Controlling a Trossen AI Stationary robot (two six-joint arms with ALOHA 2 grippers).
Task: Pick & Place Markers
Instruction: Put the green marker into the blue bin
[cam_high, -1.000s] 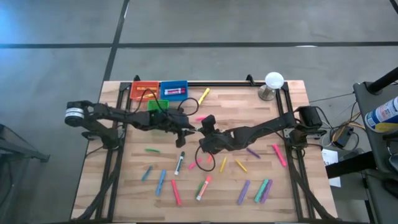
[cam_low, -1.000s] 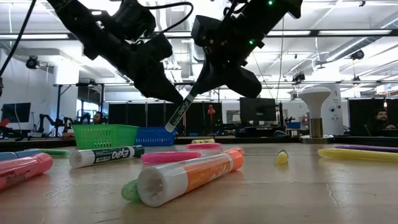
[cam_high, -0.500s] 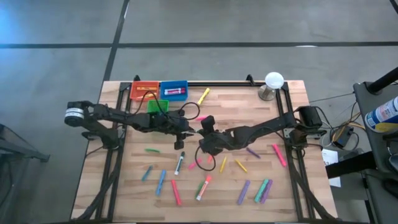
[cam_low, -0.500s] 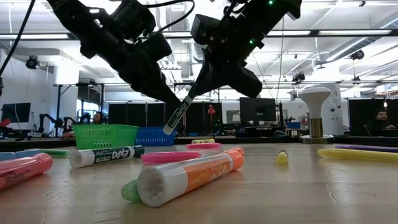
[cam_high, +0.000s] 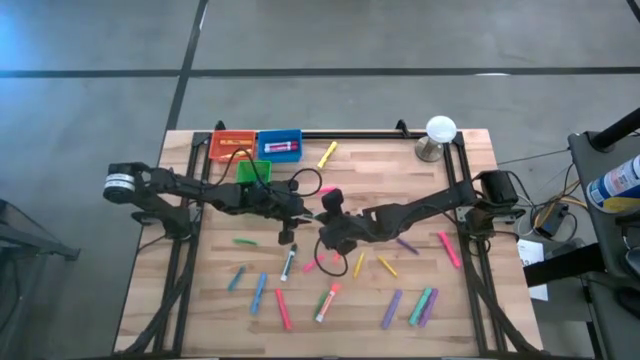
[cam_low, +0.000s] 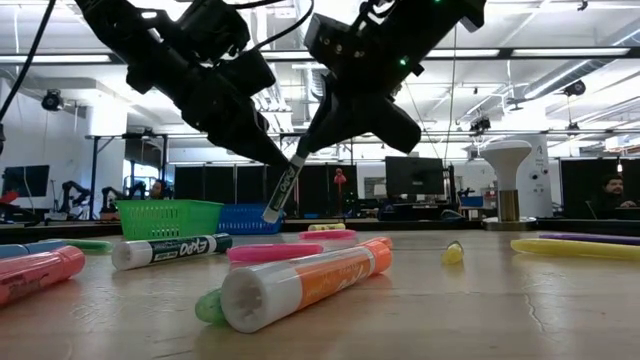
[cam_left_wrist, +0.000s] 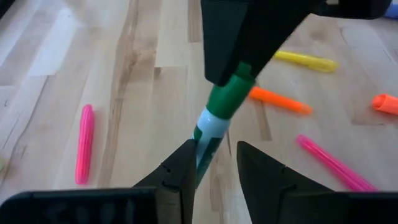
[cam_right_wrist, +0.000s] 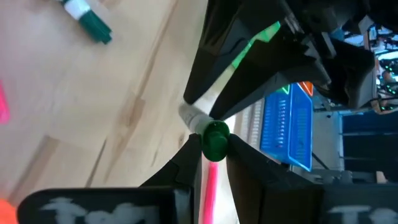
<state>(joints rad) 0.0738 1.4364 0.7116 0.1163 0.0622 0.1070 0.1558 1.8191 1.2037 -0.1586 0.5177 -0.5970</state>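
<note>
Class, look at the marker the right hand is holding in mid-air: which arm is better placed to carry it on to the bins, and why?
Left, probably. The left hand is open around the green-capped white marker the right hand grips above the table. In the high view the green bin and blue bin sit beside the left arm, closer than to the right.

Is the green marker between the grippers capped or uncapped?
Capped: the green cap sits on the barrel, pinched by the right gripper, with the left gripper open around the barrel.
</note>
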